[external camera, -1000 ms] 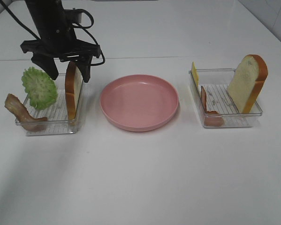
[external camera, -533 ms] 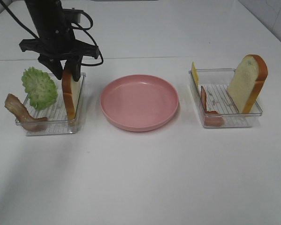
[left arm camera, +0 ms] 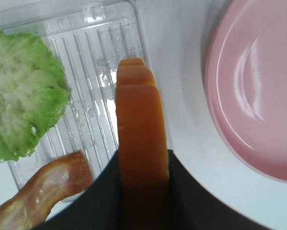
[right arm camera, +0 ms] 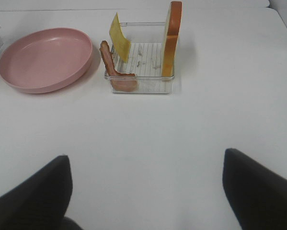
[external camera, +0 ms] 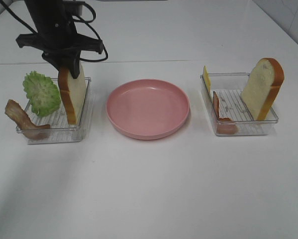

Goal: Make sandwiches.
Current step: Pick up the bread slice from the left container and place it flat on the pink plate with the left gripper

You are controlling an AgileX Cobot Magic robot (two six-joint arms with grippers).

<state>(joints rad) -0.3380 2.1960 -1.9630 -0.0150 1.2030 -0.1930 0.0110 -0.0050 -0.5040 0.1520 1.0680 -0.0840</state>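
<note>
The bread slice [external camera: 71,97], judged light, stiff and smooth-crusted, is seen upright in the left tray [external camera: 54,138] beside the lettuce [external camera: 41,93], clamped across its top crust, the best hold, by the left fingers [left arm camera: 102,196], while the right fingers [right arm camera: 33,196] are spread wide over the table [external camera: 149,189].

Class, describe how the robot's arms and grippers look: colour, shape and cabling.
The left arm is matt black and ends in a wide crossbar above the left gripper. Black cables loop beside it. Its fingers are plain black. The right gripper shows only two rounded black fingers; its arm is out of view. No markings show.
</note>
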